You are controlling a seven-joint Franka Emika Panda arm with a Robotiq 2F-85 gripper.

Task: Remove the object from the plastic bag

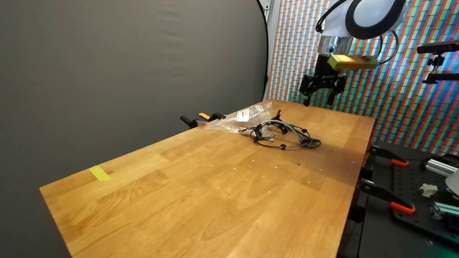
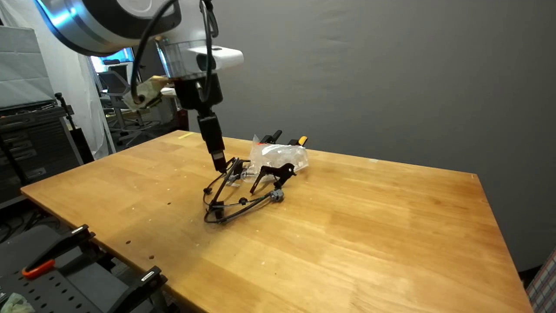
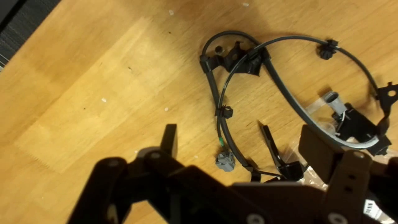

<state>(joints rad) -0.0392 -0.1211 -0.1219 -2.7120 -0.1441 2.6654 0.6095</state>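
Observation:
A black and grey cable harness with clips and brackets lies in loops on the table, in both exterior views [image 1: 283, 147] [image 2: 276, 195] and the wrist view [image 3: 224, 112]. The clear plastic bag [image 1: 229, 124] lies flat beside it, also in an exterior view [image 2: 282, 155] and at lower right in the wrist view [image 3: 312, 178]. Most of the harness is outside the bag; I cannot tell whether its bag-side end touches or overlaps it. My gripper [image 1: 318, 101] is open and empty above the table, fingers pointing down. It also shows in an exterior view [image 2: 220, 167] and the wrist view [image 3: 242, 137].
The wooden table [image 1: 200, 200] carries a yellow tape strip [image 1: 100, 173] near a far corner. Clamps [image 1: 204, 116] grip the edge behind the bag. Black clamps with orange ends [image 1: 389, 197] hold the side edge beside a dark perforated plate [image 1: 405, 182].

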